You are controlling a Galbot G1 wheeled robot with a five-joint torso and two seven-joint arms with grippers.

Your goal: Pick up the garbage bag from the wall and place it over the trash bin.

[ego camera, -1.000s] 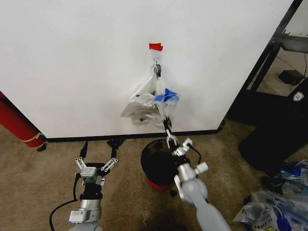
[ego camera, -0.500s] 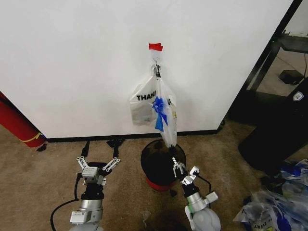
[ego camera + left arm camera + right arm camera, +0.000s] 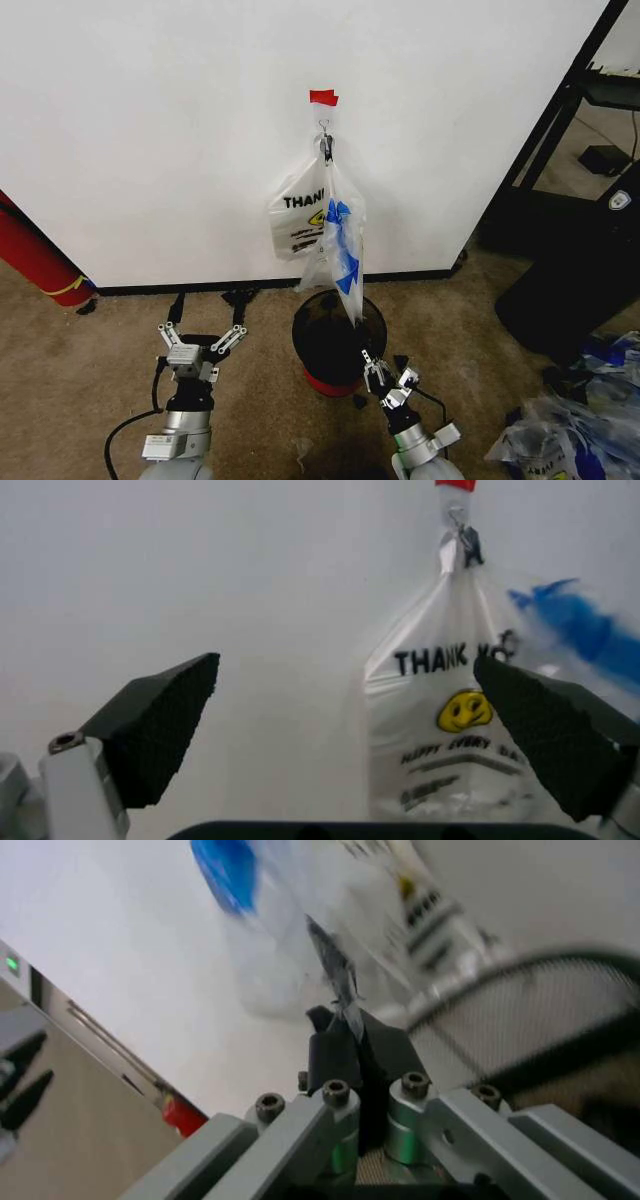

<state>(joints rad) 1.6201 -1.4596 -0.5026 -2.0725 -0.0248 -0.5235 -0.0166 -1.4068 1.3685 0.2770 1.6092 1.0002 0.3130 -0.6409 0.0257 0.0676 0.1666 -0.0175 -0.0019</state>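
The garbage bag [image 3: 342, 255], translucent white with blue strips, hangs from a wall hook [image 3: 325, 135] in front of a white "THANK YOU" smiley bag [image 3: 296, 215]. Its lower end dangles just above the trash bin [image 3: 338, 335], a round dark mesh bin with a red base. My right gripper [image 3: 385, 375] is low, in front of the bin and apart from the bag. In the right wrist view its pads [image 3: 345, 1031] are pressed together with a thin grey strip between them, the bag's blue [image 3: 228, 870] far beyond. My left gripper [image 3: 198, 343] stands open to the left of the bin, facing the wall.
A red cylinder [image 3: 35, 255] leans at the far left. A large black box-like object [image 3: 590, 270] and a black frame [image 3: 560, 110] stand on the right. Loose plastic bags [image 3: 570, 430] lie at the lower right. Black cables [image 3: 210, 300] lie by the baseboard.
My right gripper let go of the garbage bag and dropped from it to about rim height in front of the bin. The bag slants down and out towards the gripper. The left arm stayed put.
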